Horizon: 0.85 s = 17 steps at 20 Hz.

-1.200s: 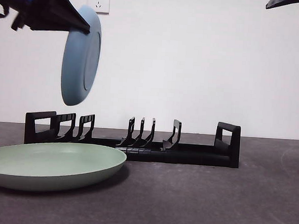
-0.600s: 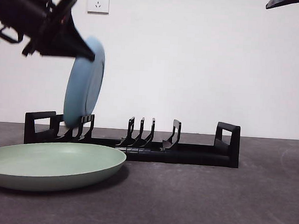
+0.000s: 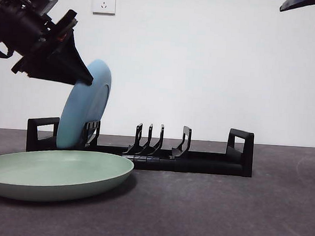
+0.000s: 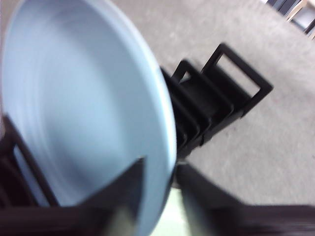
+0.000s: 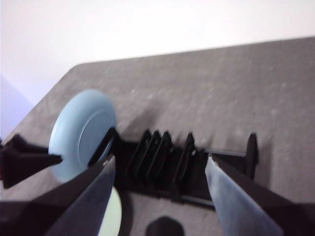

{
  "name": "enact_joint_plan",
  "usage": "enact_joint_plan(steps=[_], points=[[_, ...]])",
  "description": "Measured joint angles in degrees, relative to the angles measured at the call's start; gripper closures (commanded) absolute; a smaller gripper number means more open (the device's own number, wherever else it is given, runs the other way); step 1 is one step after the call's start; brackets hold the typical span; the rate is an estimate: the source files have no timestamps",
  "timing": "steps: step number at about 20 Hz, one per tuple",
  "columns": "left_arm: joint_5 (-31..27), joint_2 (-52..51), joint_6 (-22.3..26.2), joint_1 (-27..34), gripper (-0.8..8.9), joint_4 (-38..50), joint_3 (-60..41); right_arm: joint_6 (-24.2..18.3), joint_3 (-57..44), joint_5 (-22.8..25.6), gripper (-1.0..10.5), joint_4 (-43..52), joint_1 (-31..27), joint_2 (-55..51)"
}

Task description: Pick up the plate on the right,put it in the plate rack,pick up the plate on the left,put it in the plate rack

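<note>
Left hand [image 3: 89,82] opening around the rim of the round pale-blue plate [image 3: 85,105], tilted into the long black plastic rack [image 3: 145,149]; released now it should stay there, behind the shallow green plate [image 3: 55,173]. Right hand [image 5: 157,187] waits part open.

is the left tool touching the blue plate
Touching: the left wrist view shows the left tool opening around the blue plate's rim, one jaw on each face.

Low front camera faces the plate rack [image 3: 139,149]; both wrist cameras, left blurred, share it.
</note>
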Motion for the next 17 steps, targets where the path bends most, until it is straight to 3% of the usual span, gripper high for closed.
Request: enact_joint_plan(steps=[6,11,13,17], points=[[0.57,-5.18,0.20,-0.61,4.94,-1.33,0.00,0.00,0.00,-9.68,6.3,-2.89,0.81,3.08],[-0.85,-13.46,2.05,-2.16,5.00,-3.26,0.02,-0.02,0.00,-12.55,6.3,-3.58,4.07,9.31],[-3.91,-16.81,3.41,-3.34,5.00,-5.29,0.02,-0.04,0.00,-12.83,6.3,-3.56,5.42,11.91],[-20.13,-27.82,9.42,-9.44,4.99,-12.04,0.02,-0.09,0.00,-12.96,6.4,-1.29,9.38,21.53]])
